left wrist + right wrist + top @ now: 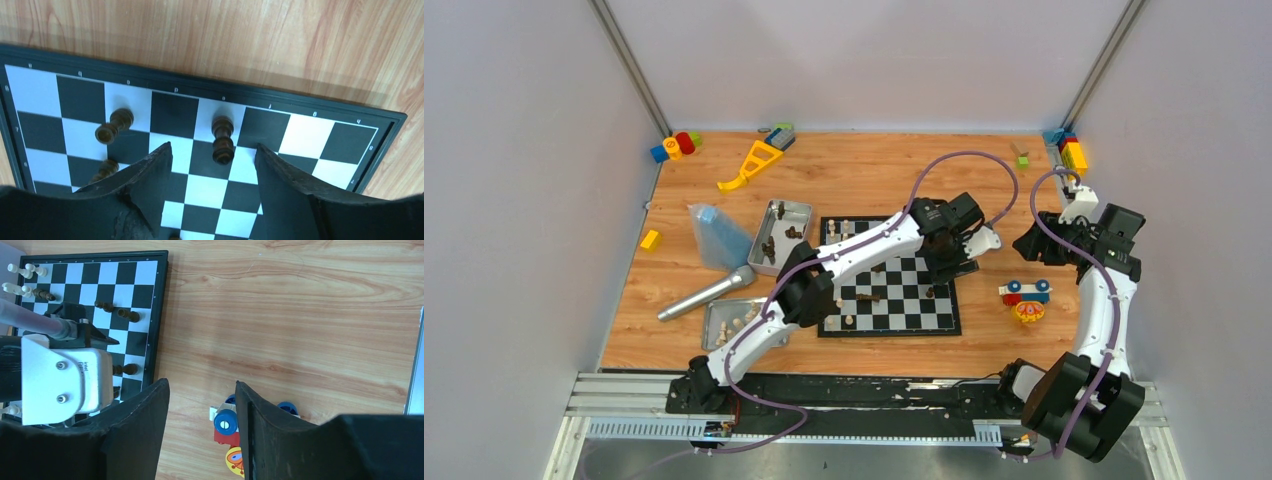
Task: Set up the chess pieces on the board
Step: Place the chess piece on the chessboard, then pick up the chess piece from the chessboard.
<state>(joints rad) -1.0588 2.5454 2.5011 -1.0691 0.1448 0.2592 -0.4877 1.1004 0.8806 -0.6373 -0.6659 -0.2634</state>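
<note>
The checkered board (902, 303) lies mid-table; it also shows in the left wrist view (210, 192) and the right wrist view (135, 274). A few pale pieces (835, 229) and dark pieces (869, 297) are on it. My left gripper (952, 264) hangs over the board's right side, open and empty (212, 148). A dark piece (222, 141) stands just ahead between its fingertips, untouched. Another dark piece (114, 126) lies tipped at the left. My right gripper (1030, 246) is open and empty (201, 385) above bare table right of the board.
A metal tray (796, 212) with dark pieces and another (716, 315) with pale pieces sit left of the board. A microphone (707, 293) and a blue bag (717, 236) lie nearby. A toy car (1026, 294) sits right of the board, below my right gripper (227, 423). Toy blocks (676, 146) line the back.
</note>
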